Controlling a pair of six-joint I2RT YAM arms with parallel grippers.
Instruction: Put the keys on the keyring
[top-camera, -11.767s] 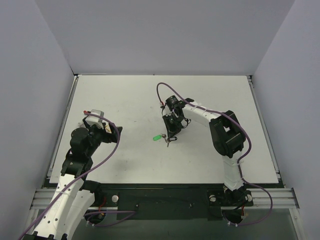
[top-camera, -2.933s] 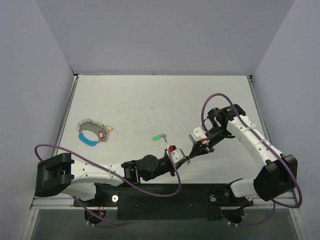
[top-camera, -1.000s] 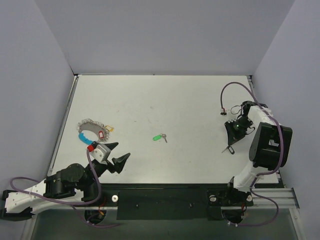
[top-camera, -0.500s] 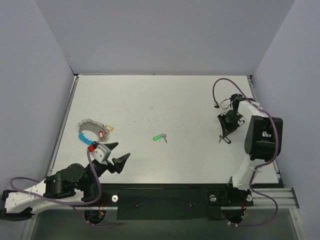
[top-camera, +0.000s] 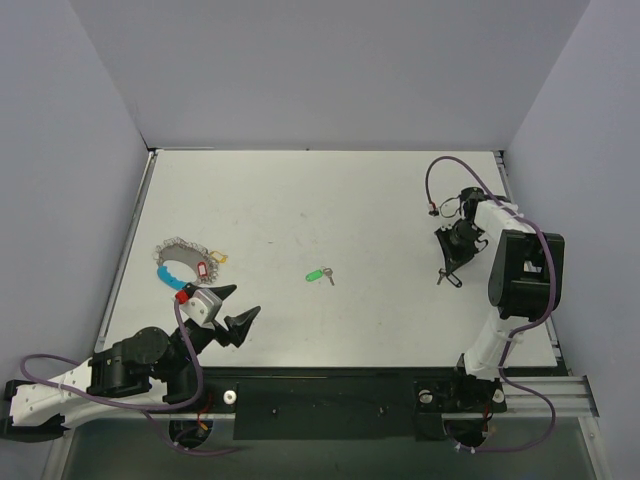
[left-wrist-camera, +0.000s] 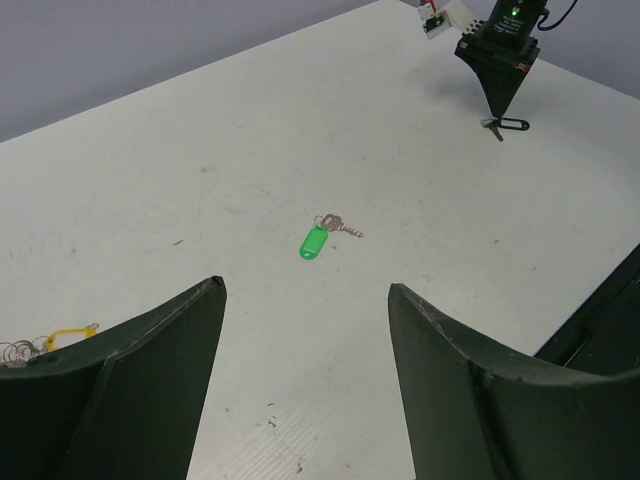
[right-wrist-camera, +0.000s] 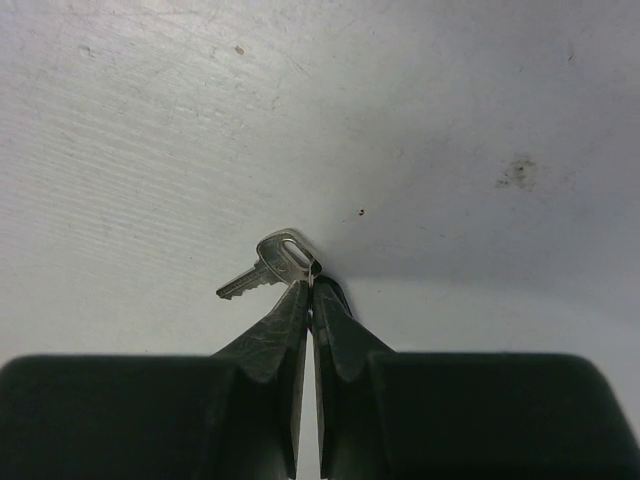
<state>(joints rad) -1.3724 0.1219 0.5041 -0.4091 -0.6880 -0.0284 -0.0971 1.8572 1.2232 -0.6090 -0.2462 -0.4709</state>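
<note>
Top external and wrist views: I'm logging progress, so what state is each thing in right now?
Left gripper: open, empty.
Right gripper: shut on the small silver key with black-rimmed tag, at the table.
Small silver key with green tag: lying loose mid-table, on no ring.
Large silvery coiled-wire keyring with blue, red and yellow tags: lying flat, untouched.

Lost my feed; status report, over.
Left gripper jaws open, empty. Right gripper shut on black-tagged key. Green-tagged key, keyring on table, apart. Nothing blocking.
</note>
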